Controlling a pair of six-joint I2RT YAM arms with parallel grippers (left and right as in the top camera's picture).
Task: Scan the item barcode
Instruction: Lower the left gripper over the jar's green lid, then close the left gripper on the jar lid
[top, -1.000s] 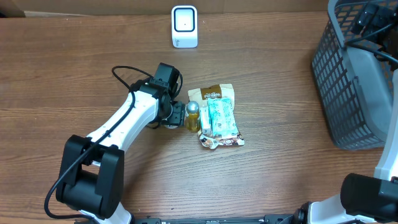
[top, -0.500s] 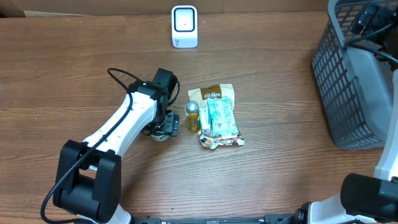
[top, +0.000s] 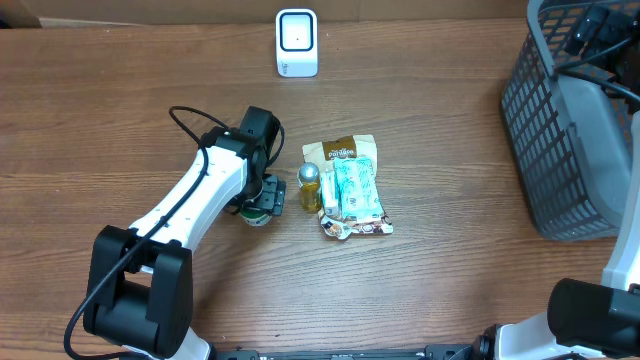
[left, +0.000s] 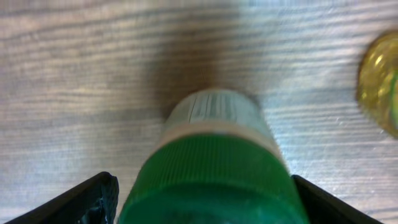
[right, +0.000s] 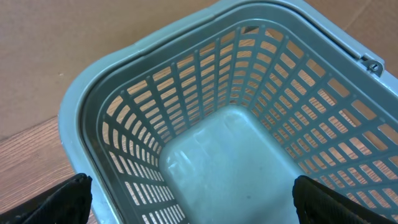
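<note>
While no item sits in front of the scanner, the scan itself has not been done. Judging by how things lie, the work is at the pick-up stage.

- Centre-left, overhead: left hand (top: 262, 203) pointing down at the desk (top: 450, 290). Between its fingers is a green-capped bottle (left: 211, 168), apparently standing upright on the wood.
- Left wrist view: the cap fills the gap from one finger to the other. Cannot tell whether the fingers press on it or only flank it.
- Fine dark lines on the white band below the cap, possibly a barcode. Too blurred to say.
- Upper centre: white scanner (top: 297, 43) near the far edge of the desk, well apart from the bottle. Nothing is near its face.
- Just right of the hand: small yellow bottle (top: 309, 190), upright, touching or just beside a pile of packets (top: 352, 190). Neither is held.
- Far right: grey basket (top: 560, 130). The right wrist view shows it with nothing inside.
- Right hand (right: 196, 208) hangs over the basket, fingers spread wide, released, holding nothing.

Left to do, by my reading: a firm grasp on the green-capped bottle, then lifting it, carrying it up-frame to the scanner, and turning its code to the window.
</note>
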